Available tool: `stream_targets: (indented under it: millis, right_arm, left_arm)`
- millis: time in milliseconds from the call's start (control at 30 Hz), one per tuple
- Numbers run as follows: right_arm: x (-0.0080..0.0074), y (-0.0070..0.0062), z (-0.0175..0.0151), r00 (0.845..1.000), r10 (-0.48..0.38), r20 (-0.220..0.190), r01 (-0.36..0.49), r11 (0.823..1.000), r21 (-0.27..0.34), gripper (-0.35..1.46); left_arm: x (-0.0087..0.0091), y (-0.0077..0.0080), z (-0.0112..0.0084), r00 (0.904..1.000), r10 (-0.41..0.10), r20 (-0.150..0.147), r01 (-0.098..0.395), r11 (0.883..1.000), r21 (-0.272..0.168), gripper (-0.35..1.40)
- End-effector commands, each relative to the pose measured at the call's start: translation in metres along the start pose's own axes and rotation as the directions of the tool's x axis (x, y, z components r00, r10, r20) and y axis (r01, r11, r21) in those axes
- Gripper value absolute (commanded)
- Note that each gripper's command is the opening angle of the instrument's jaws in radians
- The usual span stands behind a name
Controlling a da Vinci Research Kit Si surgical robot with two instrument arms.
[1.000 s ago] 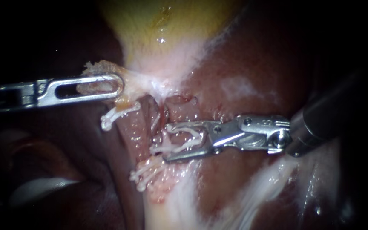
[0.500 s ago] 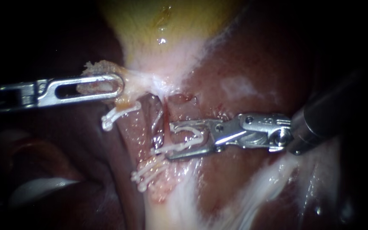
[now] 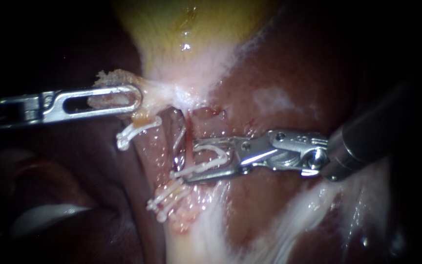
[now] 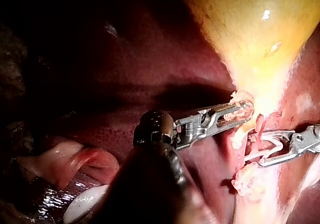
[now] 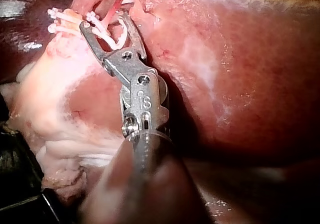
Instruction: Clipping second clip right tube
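My right instrument point(image 3: 190, 160) comes in from the right, its jaws holding a white clip point(image 3: 202, 167) that stands open in a V. A thin red tube point(image 3: 189, 138), the right one, runs down between the clip's limbs. In the right wrist view the same jaws point(image 5: 104, 23) straddle the tube. Another white clip point(image 3: 167, 199) sits lower on this strand, and one more point(image 3: 134, 131) lies on the left tube. My left instrument point(image 3: 134, 98) has its slotted jaws shut on pale tissue at the gallbladder neck point(image 3: 118, 78), holding it to the left; the same jaws point(image 4: 244, 110) show in the left wrist view.
The yellow gallbladder point(image 3: 186, 29) hangs above the tubes. Dark red liver point(image 3: 289, 73) lies behind and to the right, with white fibrous bands point(image 3: 289, 215) lower down. A pale fold point(image 3: 45, 215) shows low on the left.
My right instrument has slid a little to the left, carrying the open clip further across the tube. The left instrument has held still.
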State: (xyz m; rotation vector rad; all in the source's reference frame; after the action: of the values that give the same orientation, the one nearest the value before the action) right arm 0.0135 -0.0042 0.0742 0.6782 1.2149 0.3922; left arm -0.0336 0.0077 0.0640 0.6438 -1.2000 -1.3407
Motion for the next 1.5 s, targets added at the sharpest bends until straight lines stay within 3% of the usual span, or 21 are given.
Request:
stream_targets:
  millis: [33, 567, 1133, 1500]
  right_arm:
    - [0.0001, 0.0, 0.0001, 1.0, -0.001, -0.003, 0.001, 1.0, 0.004, 0.45]
    - [0.0006, -0.0002, 0.0022, 0.997, 0.064, -0.046, -0.061, 0.997, 0.048, 0.44]
    - [0.0004, -0.0003, 0.0024, 0.995, 0.082, -0.049, -0.079, 0.995, 0.059, 0.44]
    - [0.0006, -0.0012, 0.0017, 0.993, 0.095, -0.065, -0.089, 0.992, 0.09, 0.45]
  left_arm:
    - [0.0, 0.0, 0.0, 1.0, 0.0, 0.0, 0.0, 1.0, 0.0, -0.35]
    - [0.0, -0.0001, 0.0, 1.0, 0.0, 0.001, 0.0, 1.0, -0.001, -0.35]
    - [0.0, -0.0001, 0.0, 1.0, 0.0, 0.001, 0.0, 1.0, -0.001, -0.35]
    - [0.0, -0.0001, 0.0, 1.0, 0.0, 0.0, 0.0, 1.0, -0.001, -0.35]
